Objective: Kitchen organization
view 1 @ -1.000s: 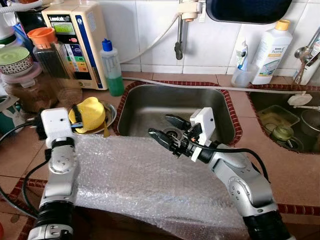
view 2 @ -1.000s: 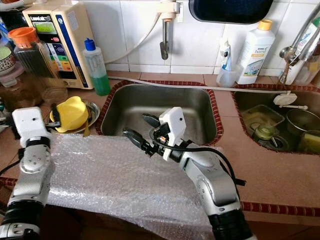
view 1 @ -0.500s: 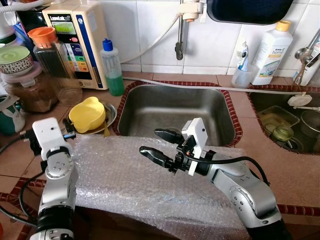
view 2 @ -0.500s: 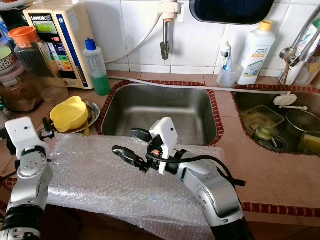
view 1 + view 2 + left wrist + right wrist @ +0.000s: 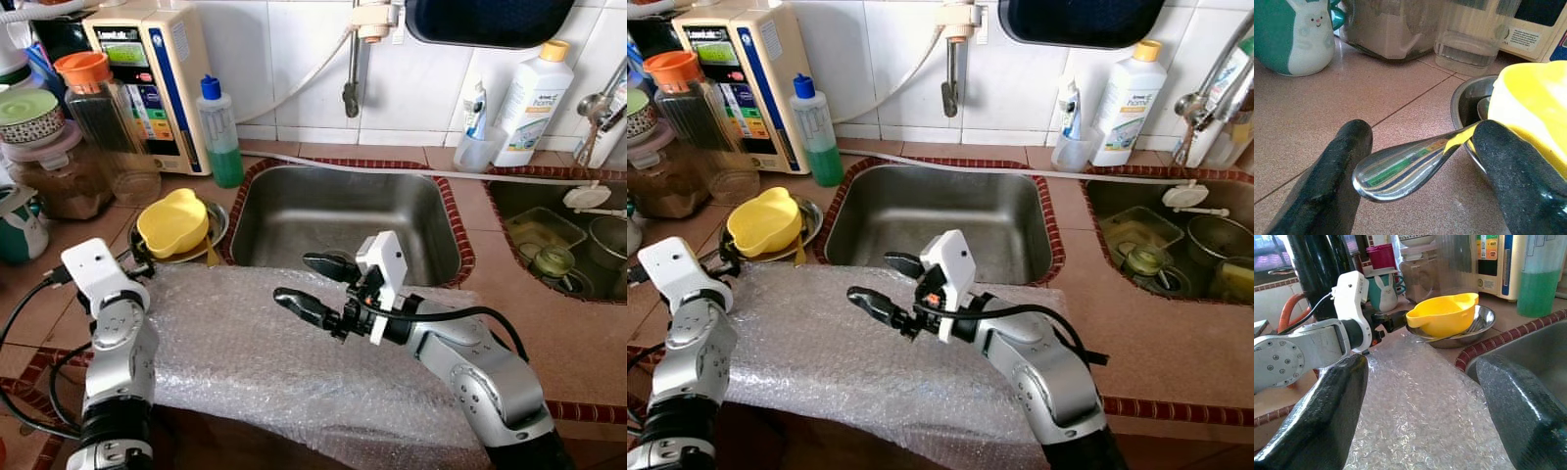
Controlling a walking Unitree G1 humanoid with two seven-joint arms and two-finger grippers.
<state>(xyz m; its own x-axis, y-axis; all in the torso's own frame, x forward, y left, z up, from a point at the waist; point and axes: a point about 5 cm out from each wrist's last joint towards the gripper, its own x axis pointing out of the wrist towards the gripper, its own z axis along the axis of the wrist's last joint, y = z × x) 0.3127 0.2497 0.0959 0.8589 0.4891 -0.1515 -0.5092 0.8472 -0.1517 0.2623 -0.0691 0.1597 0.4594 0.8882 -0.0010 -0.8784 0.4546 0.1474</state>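
A yellow bowl (image 5: 173, 220) lies tipped in a steel dish (image 5: 217, 223) on the tiled counter, left of the sink (image 5: 333, 211). A shiny spoon handle (image 5: 1405, 164) sticks out of the dish. My left gripper (image 5: 1415, 171) sits low on the counter beside the dish, its fingers open on either side of the handle's end. A bubble wrap sheet (image 5: 255, 352) covers the counter's front. Over it hovers my right gripper (image 5: 296, 277), open and empty, pointing left toward the dish.
Behind the dish stand jars (image 5: 103, 117), a water machine (image 5: 147, 78) and a green bottle (image 5: 220, 132). A teal rabbit mug (image 5: 1293, 34) is on the far left. A tap (image 5: 351, 69) hangs over the sink. A second basin (image 5: 568, 245) holds dishes.
My left arm drew back from over the yellow bowl and came down beside the dish. My right gripper swung left from the sink's front edge over the bubble wrap, then stayed.
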